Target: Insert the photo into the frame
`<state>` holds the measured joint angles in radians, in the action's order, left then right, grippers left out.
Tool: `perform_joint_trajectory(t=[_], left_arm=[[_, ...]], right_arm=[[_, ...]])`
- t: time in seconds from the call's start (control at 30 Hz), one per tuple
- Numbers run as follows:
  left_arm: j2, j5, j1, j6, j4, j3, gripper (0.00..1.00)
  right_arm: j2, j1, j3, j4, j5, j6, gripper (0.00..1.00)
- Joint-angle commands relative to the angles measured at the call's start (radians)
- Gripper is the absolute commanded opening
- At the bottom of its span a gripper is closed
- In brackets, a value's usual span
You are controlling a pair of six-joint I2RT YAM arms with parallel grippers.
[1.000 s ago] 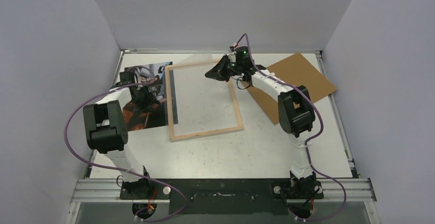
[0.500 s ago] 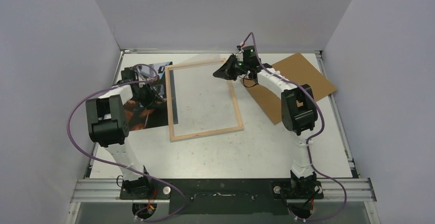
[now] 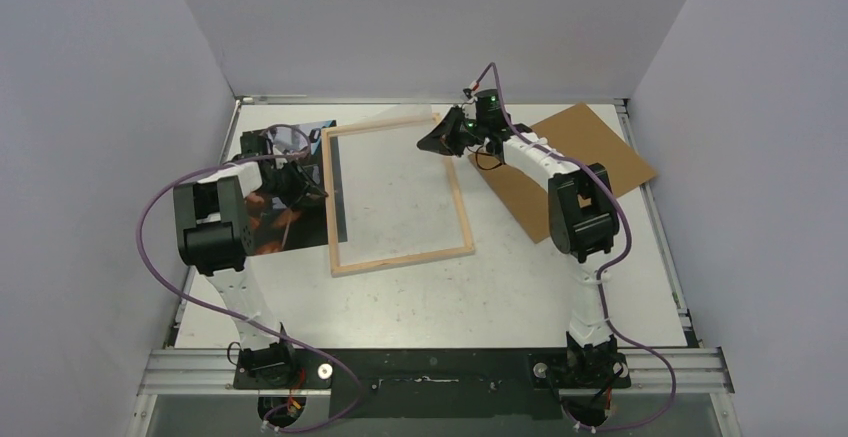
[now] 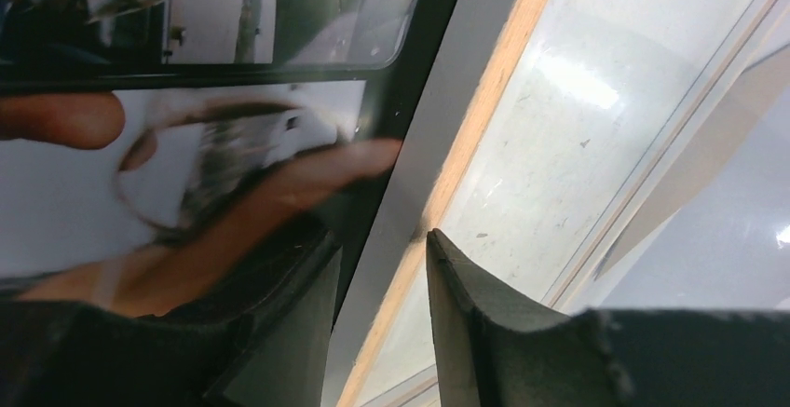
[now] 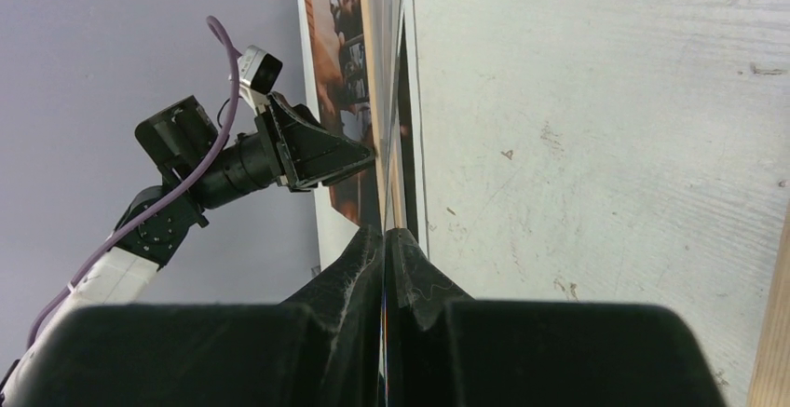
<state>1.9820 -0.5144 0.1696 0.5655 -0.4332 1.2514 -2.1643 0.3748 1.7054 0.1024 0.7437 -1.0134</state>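
The frame [image 3: 400,260] lies wood side up in the middle of the table. The photo [image 3: 270,207], picture side up, lies flat just left of it. My left gripper [image 3: 312,194] is open and low over the photo's right edge. In the left wrist view [image 4: 377,249] its fingers straddle the frame's left rail [image 4: 484,118]. My right gripper [image 3: 440,137] is at the frame's far right corner. It is shut [image 5: 384,232] on a thin clear sheet [image 3: 390,115], holding that edge tilted up over the frame.
The brown backing board [image 3: 590,152] lies at the back right, partly under the right arm. Grey walls close in the table on the left, back and right. The left arm [image 5: 233,160] shows across the frame in the right wrist view.
My left gripper has moved right across the photo towards the frame's left rail. My right gripper shifted slightly right with the clear sheet.
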Motion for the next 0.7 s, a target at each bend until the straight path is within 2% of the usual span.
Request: perform_joint_trajectory(t=[0.0,0.1,0.33,0.67], left_arm=[[0.026,-0.029,-0.007,-0.009,0.030,0.049,0.37],[0.044,-0.027,-0.008,-0.017,0.022,0.060,0.30],[0.092,-0.029,-0.012,-0.039,-0.002,0.093,0.21],[0.118,-0.001,-0.012,-0.066,-0.042,0.106,0.17]], right_arm=[[-0.028,-0.005,0.039,-0.049,0.025,0.013,0.00],[-0.029,-0.005,0.040,-0.032,0.022,0.013,0.00],[-0.050,-0.009,0.058,-0.009,0.028,0.020,0.00],[-0.052,-0.011,0.063,0.020,0.036,0.051,0.00]])
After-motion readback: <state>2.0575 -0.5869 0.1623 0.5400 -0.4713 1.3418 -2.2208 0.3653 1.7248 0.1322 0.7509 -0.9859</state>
